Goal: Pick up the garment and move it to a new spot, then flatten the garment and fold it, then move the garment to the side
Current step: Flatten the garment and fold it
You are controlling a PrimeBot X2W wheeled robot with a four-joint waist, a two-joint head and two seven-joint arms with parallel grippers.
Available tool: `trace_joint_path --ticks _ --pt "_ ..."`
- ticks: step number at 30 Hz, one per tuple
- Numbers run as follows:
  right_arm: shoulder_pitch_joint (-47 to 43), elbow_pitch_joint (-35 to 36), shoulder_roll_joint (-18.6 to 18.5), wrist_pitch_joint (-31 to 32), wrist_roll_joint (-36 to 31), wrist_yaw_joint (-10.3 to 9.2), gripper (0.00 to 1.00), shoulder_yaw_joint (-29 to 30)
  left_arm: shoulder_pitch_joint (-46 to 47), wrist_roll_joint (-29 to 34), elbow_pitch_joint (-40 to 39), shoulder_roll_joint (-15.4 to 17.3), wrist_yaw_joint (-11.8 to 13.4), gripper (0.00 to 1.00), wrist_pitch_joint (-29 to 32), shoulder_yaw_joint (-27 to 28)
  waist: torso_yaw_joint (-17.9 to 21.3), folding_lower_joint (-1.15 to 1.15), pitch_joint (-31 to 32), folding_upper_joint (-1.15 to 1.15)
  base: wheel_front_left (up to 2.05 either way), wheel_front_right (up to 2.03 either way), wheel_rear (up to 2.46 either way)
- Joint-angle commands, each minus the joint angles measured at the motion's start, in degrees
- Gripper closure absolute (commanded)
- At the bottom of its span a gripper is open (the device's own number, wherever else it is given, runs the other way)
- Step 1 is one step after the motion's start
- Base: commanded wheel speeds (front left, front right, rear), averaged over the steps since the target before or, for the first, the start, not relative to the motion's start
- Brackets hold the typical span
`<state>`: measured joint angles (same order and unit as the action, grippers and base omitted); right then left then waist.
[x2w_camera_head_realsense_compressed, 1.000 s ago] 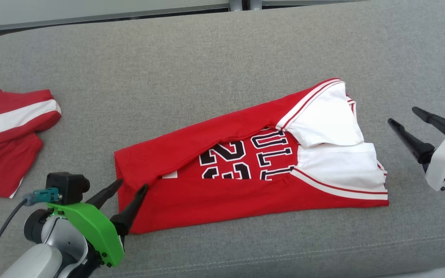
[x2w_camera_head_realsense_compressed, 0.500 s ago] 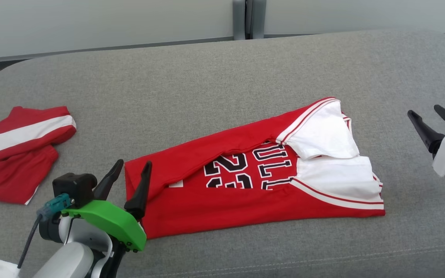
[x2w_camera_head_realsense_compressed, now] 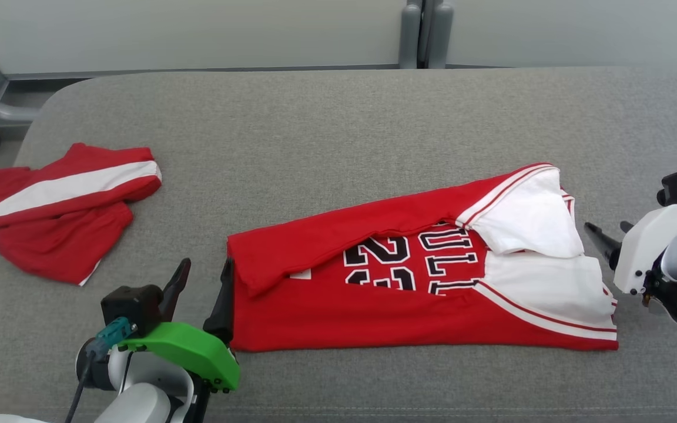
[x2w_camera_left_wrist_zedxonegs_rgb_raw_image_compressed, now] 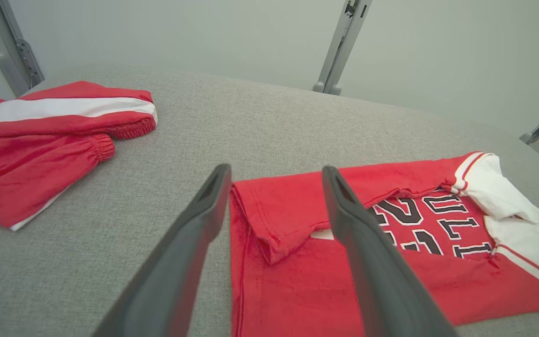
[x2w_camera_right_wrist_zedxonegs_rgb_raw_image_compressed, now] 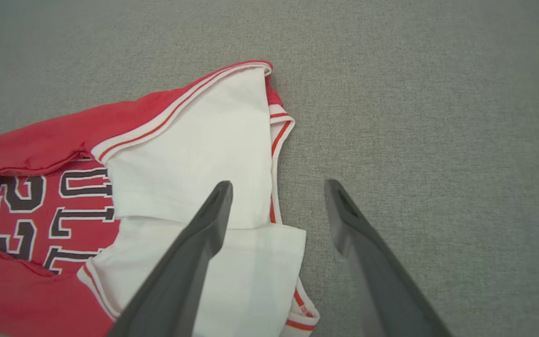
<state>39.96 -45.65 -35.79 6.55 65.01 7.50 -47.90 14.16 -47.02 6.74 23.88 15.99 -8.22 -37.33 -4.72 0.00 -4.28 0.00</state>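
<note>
- My left gripper (x2w_camera_head_realsense_compressed: 206, 264) is released and empty; the hem edge of the folded red jersey (x2w_camera_head_realsense_compressed: 338, 317) lies between its fingers.
- My right gripper (x2w_camera_head_realsense_compressed: 606, 225) is released too, over the jersey's white sleeve edge.

Jersey (x2w_camera_head_realsense_compressed: 385, 317) on cushion (x2w_camera_head_realsense_compressed: 315, 147), other garment (x2w_camera_head_realsense_compressed: 62, 235) leftward

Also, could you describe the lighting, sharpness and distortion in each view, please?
Head view: soft, even light, no glare, only faint shadow under the folded red-and-white basketball jersey, its black lettering crisp. Left wrist view: wide-angle stretch makes the left gripper loom large, its dark fingers soft near the bottom edge. Right wrist view: the grey woven cushion is sharp; the right gripper looms likewise.
</note>
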Motion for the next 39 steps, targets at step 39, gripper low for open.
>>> trace_joint_path --ticks 39 --pt "0.8 -16.7 8.3 14.5 1.6 0.10 0.00 5.0 1.7 -1.4 2.6 -2.6 -1.5 0.00 -2.9 0.3 -10.7 0.00 -3.4 0.00 0.00 0.00 0.00"
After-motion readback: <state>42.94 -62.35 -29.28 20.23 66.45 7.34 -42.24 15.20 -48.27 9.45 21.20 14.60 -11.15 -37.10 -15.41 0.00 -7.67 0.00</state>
